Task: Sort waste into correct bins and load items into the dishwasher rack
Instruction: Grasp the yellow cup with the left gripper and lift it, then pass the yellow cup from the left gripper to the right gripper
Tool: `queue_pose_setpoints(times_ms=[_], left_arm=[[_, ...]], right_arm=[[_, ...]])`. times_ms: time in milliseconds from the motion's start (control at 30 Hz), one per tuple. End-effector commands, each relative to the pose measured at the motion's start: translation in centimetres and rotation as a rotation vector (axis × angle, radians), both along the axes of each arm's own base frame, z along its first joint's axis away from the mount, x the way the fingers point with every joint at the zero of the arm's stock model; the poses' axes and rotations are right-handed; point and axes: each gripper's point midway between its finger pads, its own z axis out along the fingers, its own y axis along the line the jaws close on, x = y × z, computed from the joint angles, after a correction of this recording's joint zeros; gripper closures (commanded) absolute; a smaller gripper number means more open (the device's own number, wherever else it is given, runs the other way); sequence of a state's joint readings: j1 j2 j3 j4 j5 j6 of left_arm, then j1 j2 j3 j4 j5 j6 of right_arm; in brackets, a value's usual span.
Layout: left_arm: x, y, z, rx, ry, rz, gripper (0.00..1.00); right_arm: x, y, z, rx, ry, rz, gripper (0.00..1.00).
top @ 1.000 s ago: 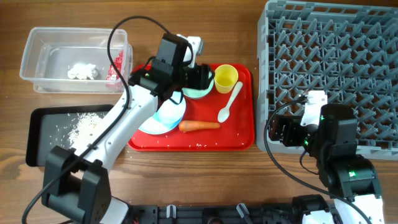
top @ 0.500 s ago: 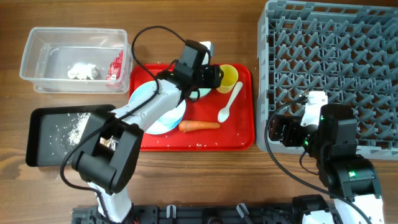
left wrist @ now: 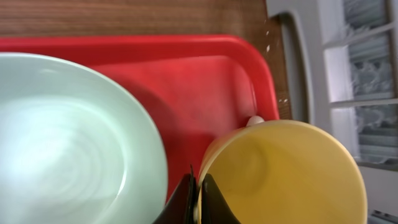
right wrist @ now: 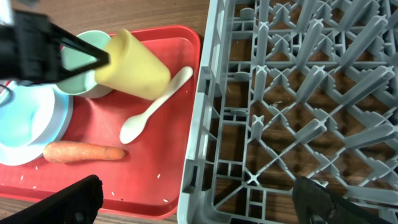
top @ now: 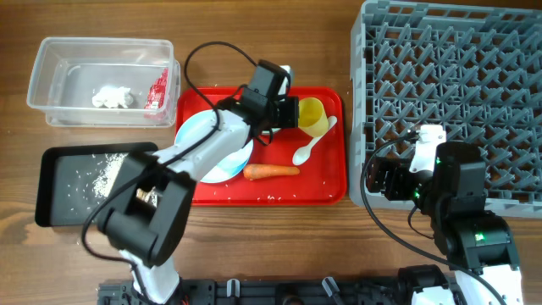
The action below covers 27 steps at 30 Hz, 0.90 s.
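yellow cup (top: 313, 117) tilted, rim in left gripper (left wrist: 198, 191)

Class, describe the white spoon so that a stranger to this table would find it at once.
Start at the red tray in the middle of the table, left of the big grey rack. Near the tray's right edge, between the yellow cup and the orange carrot, lies the white spoon. It is the only white, long-handled thing there, lying slantwise.
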State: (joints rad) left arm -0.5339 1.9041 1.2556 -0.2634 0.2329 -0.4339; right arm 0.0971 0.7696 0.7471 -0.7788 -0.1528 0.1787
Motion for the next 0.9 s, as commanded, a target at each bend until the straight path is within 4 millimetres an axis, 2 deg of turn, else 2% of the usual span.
queue_pose_setpoints(times_ms=[0,33,100,167,233,267,300,367,600,700,767,867], left_arm=[[1.1,3.1,7.4,-0.121,-0.046,0.141,0.96],[0.8,3.8,8.7,-0.165,-0.025,0.159,0.96],[-0.4,3.8,11.2,-0.306,0.037,0.089,0.96],[-2.3,3.2,13.4,-0.488,0.149,-0.025,0.96],[-3.8,3.0,14.5,-0.602,0.243,-0.109,0.96],[-4.7,2.8,15.3,-0.659,0.281,-0.163,0.96],[-5.5,2.6,16.0,-0.704,0.311,-0.214,0.96],[-6.7,2.2,16.9,-0.758,0.344,-0.283,0.96],[-8.7,0.5,17.5,-0.78,0.384,-0.37,0.94],[-9.1,-0.2,17.4,-0.768,0.387,-0.379,0.95],[-9.3,-0.4,17.4,-0.766,0.39,-0.385,0.95],[-9.4,-0.4,17.4,-0.766,0.39,-0.387,0.96]], right_arm=[[0.5,-1.2,0.6,-0.039,-0.019,-0.066,0.0],[0.6,-1.9,0.6,-0.048,-0.02,-0.111,0.0],[1.1,-3.5,0.9,-0.058,-0.036,-0.231,0.0],[2.0,-3.0,1.4,-0.04,-0.067,-0.215,0.01],[3.0,0.7,2.3,0.026,-0.118,0.016,0.02],[2.6,4.9,3.6,0.101,-0.187,0.306,0.02],[1.9,7.5,4.8,0.176,-0.237,0.479,0.01],[2.0,9.3,5.7,0.254,-0.274,0.584,0.0],[2.6,12.0,7.5,0.389,-0.362,0.776,0.0],[1.9,12.8,8.7,0.441,-0.407,0.867,0.0],[1.8,13.0,9.1,0.446,-0.427,0.885,0.01],[1.8,13.0,9.2,0.458,-0.418,0.876,0.08]])
